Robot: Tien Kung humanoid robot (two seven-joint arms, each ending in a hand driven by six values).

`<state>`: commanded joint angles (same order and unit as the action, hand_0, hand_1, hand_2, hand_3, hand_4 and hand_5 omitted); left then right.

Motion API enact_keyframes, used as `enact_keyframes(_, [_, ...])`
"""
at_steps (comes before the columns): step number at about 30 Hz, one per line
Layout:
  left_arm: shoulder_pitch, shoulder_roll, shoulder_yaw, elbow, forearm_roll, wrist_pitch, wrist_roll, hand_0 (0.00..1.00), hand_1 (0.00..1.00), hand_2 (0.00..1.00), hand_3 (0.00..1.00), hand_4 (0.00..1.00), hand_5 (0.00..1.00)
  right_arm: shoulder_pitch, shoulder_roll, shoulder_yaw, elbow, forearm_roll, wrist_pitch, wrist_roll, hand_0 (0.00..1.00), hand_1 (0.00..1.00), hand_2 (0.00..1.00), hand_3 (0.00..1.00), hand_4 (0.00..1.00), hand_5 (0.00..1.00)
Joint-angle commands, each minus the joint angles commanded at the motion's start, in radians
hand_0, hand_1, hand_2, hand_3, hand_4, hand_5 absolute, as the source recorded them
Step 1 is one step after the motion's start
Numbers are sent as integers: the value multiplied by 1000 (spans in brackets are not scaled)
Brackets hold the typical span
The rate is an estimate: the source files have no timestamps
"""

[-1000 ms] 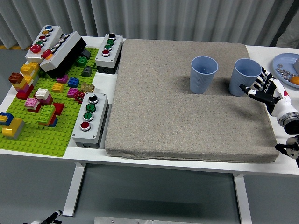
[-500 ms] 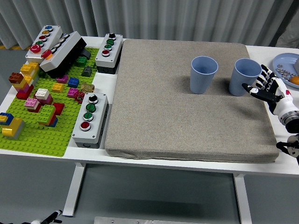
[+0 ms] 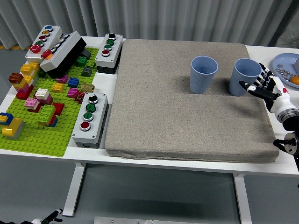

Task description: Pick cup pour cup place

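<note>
While closing in: right robot hand (image 3: pixel 262 87) edged nearer right blue cup (image 3: pixel 245 76), fingers spread, holding nothing.
Both cups upright on grey mat (image 3: pixel 187 100); left blue cup (image 3: pixel 203 74) untouched. Grasp pending.

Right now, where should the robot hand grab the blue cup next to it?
Probably around the middle of the right blue cup's side wall, coming from its right. The cup stands upright on the grey mat, its round wall free on that side, and the right hand is already beside it, fingers spread. The other cup stands apart, clear of the approach.
</note>
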<state>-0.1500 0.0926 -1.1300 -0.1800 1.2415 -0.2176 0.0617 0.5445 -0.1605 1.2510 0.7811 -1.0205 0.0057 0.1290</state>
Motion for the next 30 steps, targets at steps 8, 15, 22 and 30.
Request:
enact_keyframes(8, [2, 0, 5, 0, -4, -1, 1, 819, 822, 881, 816, 632, 998, 8, 6, -6, -15, 5, 3, 2, 998, 965, 998, 998, 884, 314])
enact_keyframes(15, [0, 0, 7, 0, -2, -2, 2, 819, 823, 881, 816, 632, 998, 16, 10, -14, -29, 8, 5, 2, 998, 963, 998, 998, 884, 314])
enact_keyframes(22, [-1, 1, 7, 0, -3, -1, 1, 820, 823, 881, 816, 632, 998, 24, 13, -14, -39, 10, 6, 2, 998, 962, 998, 998, 885, 321])
enact_keyframes(30, [-8, 1, 20, 0, -10, -2, -2, 820, 823, 881, 813, 633, 998, 40, 11, -4, -57, 14, 9, 5, 998, 964, 998, 998, 885, 321])
